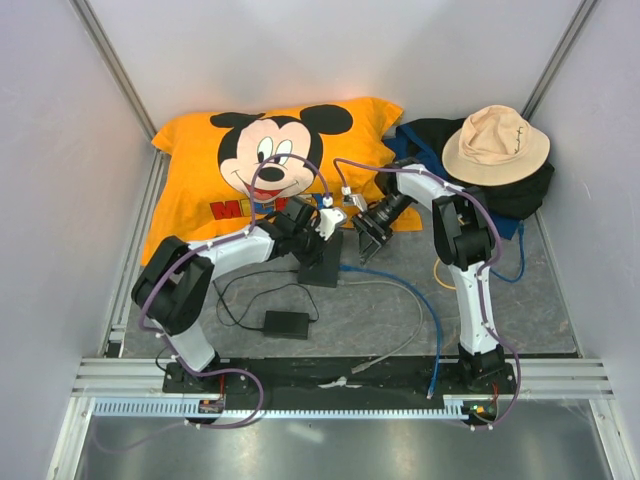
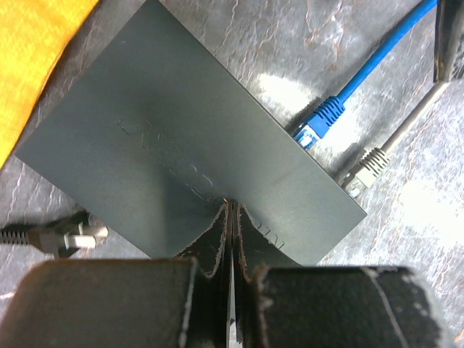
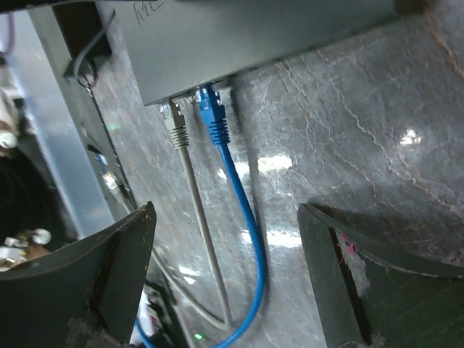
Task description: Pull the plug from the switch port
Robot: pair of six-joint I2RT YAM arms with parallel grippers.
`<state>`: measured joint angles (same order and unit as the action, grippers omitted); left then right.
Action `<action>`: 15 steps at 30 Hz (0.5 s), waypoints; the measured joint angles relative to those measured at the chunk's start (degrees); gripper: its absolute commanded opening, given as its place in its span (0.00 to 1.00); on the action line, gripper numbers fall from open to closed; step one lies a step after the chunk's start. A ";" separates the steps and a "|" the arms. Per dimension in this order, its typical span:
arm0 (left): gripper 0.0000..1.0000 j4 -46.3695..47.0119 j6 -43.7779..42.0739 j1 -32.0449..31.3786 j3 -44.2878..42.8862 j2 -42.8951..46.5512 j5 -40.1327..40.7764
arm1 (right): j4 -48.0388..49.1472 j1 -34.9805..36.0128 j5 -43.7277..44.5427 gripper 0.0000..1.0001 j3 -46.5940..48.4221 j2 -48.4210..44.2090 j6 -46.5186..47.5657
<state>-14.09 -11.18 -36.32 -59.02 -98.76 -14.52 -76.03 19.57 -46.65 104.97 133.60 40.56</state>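
Left gripper (image 2: pixel 230 212): pinched closed, tips on one flat matte black rectangular switch (image 2: pixel 167 138).
Right gripper (image 3: pixel 226 214): spread wide, holding nothing.
Plugs ahead: two, ribbed blue plug (image 3: pixel 214 119), ribbed grey plug (image 3: pixel 177 131).

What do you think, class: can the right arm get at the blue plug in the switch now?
Probably yes: the open right gripper faces the blue plug, nothing between, though the grey plug sits close beside.
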 measured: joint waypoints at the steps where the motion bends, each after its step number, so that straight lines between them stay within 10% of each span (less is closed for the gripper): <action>1: 0.02 0.33 0.00 0.11 0.68 0.48 0.07 | 0.42 -0.22 -0.68 0.87 -0.42 0.00 -1.27; 15: 0.02 -8.61 0.22 1.62 -1.40 3.61 -1.05 | 15.43 0.61 -4.63 0.85 -8.02 -3.78 -21.38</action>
<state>-22.70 -10.96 -34.70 -60.42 -95.15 -15.57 -60.60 20.18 -51.29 96.95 129.82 19.18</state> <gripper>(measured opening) 0.023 0.851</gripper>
